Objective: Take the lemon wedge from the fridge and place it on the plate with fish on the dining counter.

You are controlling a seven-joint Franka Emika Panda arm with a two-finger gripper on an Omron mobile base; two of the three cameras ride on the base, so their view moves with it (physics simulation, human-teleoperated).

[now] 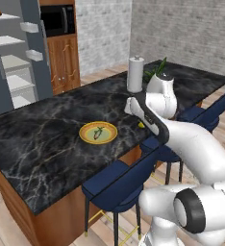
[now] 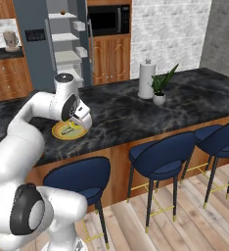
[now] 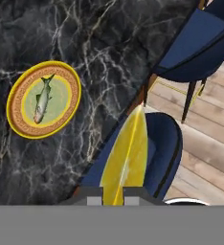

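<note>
My gripper [image 3: 115,192] is shut on the lemon wedge [image 3: 126,155], a bright yellow slice standing up between the fingers. It hangs over the front edge of the dining counter [image 1: 47,144], right of the plate with fish [image 1: 87,128]. From the left base the wedge [image 1: 141,125] shows as a yellow speck at the gripper [image 1: 143,126]. In the hand view the plate [image 3: 14,103] lies up and to the left with a small fish at its centre. The right base view puts the gripper [image 2: 81,125] at the plate's [image 2: 57,132] right edge. The fridge [image 2: 31,29] stands open behind the counter.
A paper towel roll [image 1: 135,73] and a potted plant [image 1: 157,72] stand farther along the counter. Blue stools [image 1: 119,182] line its front edge, one right below the gripper [image 3: 162,143]. A microwave [image 2: 109,19] sits in the wooden cabinet beside the fridge.
</note>
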